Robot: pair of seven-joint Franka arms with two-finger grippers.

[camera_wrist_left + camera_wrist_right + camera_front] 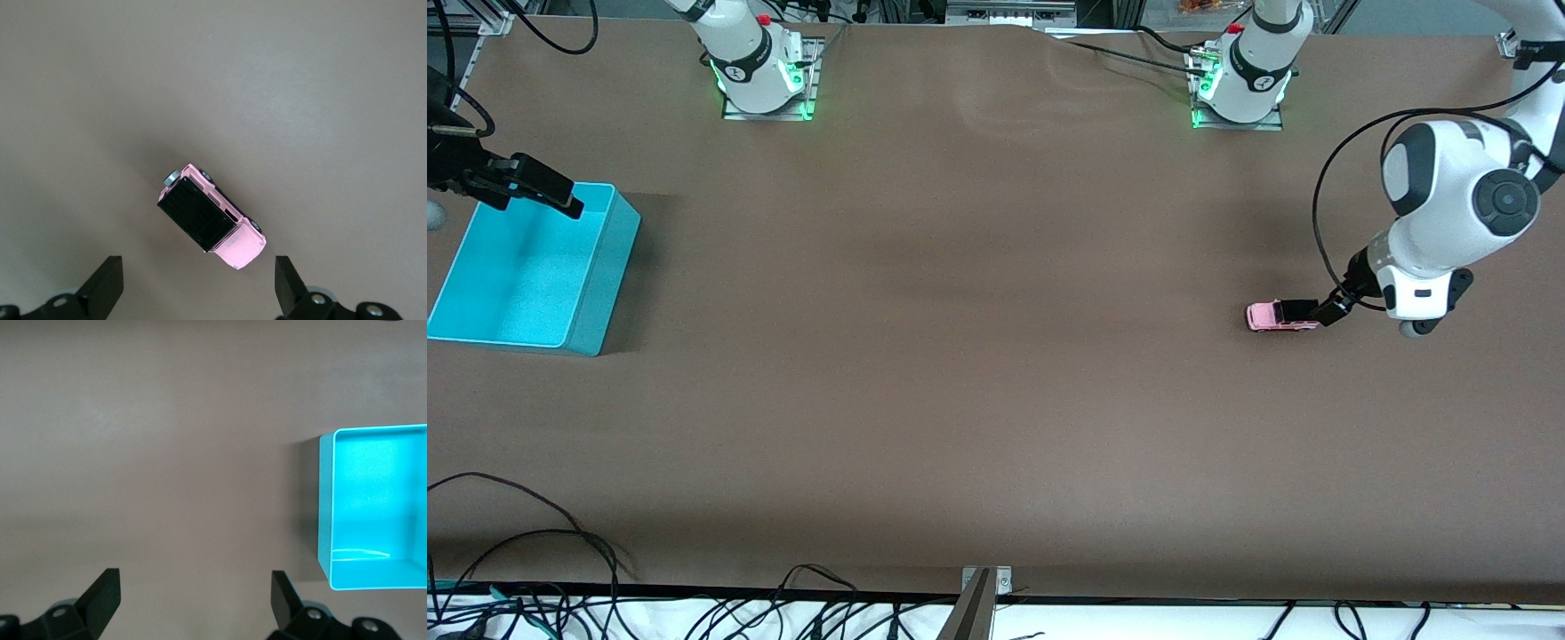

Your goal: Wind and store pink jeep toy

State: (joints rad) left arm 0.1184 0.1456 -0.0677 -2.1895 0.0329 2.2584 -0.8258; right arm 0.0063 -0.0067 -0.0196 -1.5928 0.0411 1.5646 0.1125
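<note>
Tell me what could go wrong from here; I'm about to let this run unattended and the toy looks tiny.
1. The pink jeep toy lies askew well below the open left pincer fingers, so closing might twist or squirt it away.
2. It stands on its wheels on the bare table; a nudge could roll it off.
3. The turquoise bin sits at the right arm's end, off to one side of the open right pincer, so the carry or handover is long.

**Colours on the table**

You have a pink jeep toy (212,217) with a black roof and dark wheels, a plain turquoise bin (534,267), a brown table (960,356), and white arms with black grippers.
</note>
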